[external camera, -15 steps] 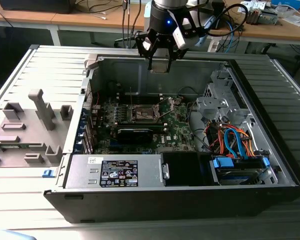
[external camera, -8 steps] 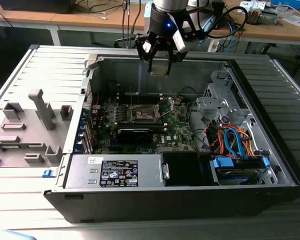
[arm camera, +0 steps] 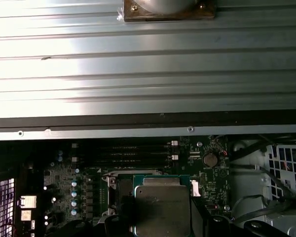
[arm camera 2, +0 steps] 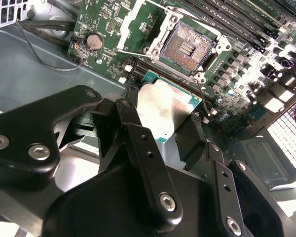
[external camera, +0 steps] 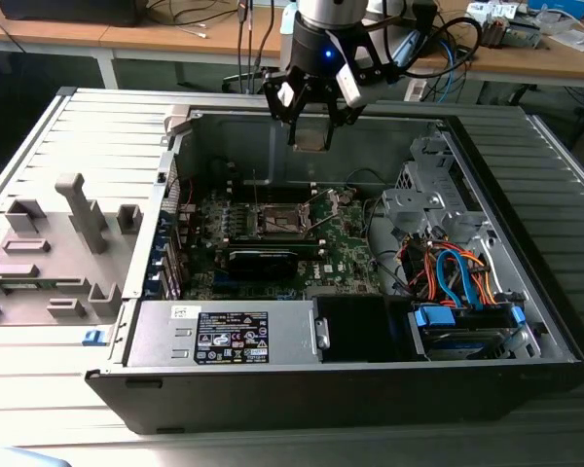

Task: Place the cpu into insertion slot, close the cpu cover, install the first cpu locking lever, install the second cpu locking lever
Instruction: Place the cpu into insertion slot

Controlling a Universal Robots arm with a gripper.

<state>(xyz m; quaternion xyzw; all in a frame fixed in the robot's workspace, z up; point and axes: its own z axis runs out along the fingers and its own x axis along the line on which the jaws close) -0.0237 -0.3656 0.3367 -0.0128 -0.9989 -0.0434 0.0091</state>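
The cpu hangs flat between the fingers, which are closed on its edges, well above the motherboard. In the exterior view the bare insertion slot lies toward six o'clock of it. Placing looks to be the step in hand; it calls for squaring chip to socket

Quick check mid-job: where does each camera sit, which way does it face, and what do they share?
Exterior view: off the arm, high, looking down into the open computer case; shows the arm's wrist and the hand holding the cpu.
Second wrist view: on the wrist, looking past black fingers at the cpu and the insertion slot beyond.
First wrist view: on the wrist, facing across the motherboard to the ribbed table; cpu in the foreground.
Shared: all three show the cpu and motherboard.
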